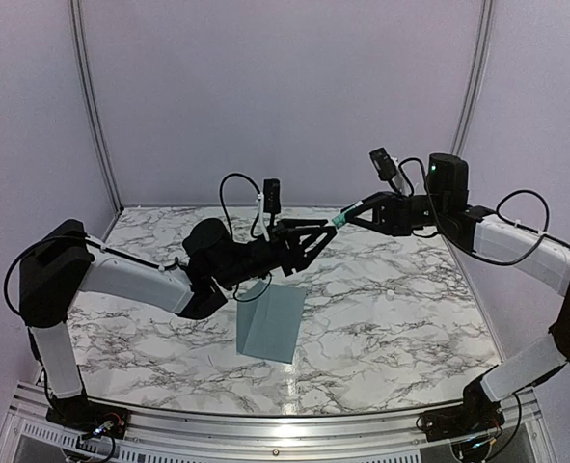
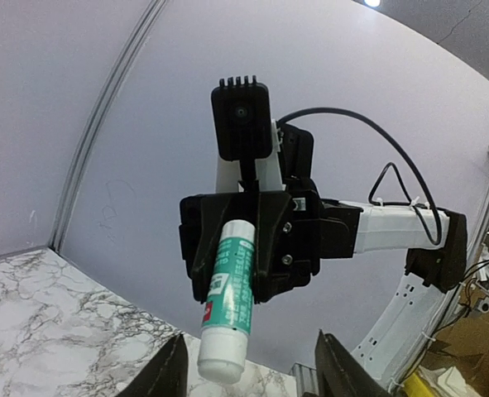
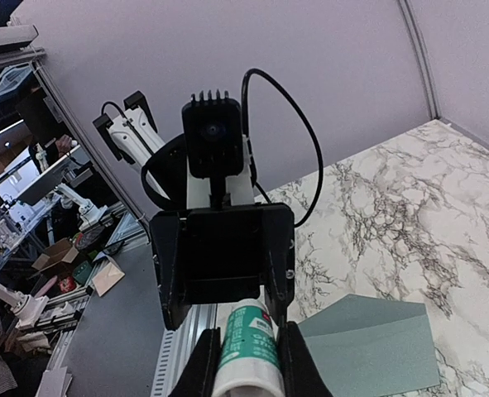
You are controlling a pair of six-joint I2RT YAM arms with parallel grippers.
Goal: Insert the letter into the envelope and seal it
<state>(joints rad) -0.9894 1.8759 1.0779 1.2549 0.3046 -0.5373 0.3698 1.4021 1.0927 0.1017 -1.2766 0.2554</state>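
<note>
The blue-grey envelope [image 1: 270, 323] lies flat on the marble table [image 1: 400, 289], flap side unclear; it also shows in the right wrist view [image 3: 368, 347]. No separate letter sheet shows. My right gripper [image 1: 347, 217] is shut on a green-and-white glue stick [image 1: 338, 220], held in the air above the table's middle. The glue stick [image 3: 248, 347] sits between the right gripper's [image 3: 248, 368] fingers. My left gripper [image 1: 321, 231] is open and faces the stick's white end [image 2: 223, 360], which hangs just ahead of the open left gripper [image 2: 252, 372]. The two grippers point at each other.
Grey booth walls stand at the back and sides. The table's metal front rail [image 1: 265, 424] runs along the near edge. The left arm [image 1: 140, 280] stretches over the table's left half above the envelope's near corner.
</note>
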